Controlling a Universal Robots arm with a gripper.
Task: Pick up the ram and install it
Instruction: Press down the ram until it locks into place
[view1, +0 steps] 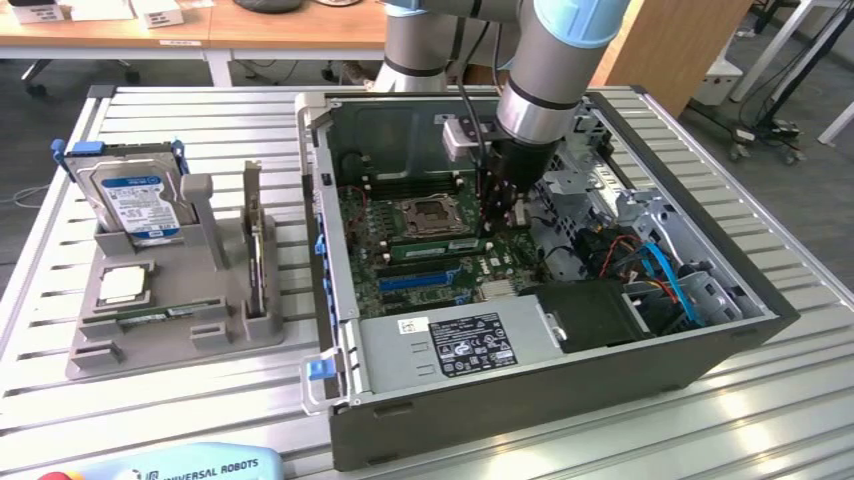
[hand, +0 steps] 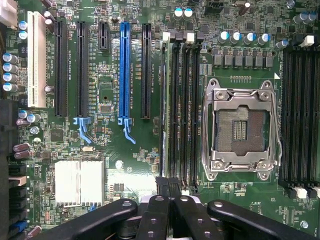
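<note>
Slatted metal table (view1: 747, 400); slim green ram (hand: 163, 115), seemingly slotted

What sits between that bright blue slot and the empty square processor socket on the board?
In the wrist view, a black expansion slot and a bank of long memory slots lie between the blue slot and the processor socket.

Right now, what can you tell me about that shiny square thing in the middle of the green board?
That is the processor socket. It has a square, silvery metal frame with a screw at each corner and a thin wire lever along its edge. Its middle is dark, with rows of tiny contacts, and no chip sits in it. It lies flat on the green motherboard, inside the open computer case. Long black memory slots run along two of its sides.
</note>
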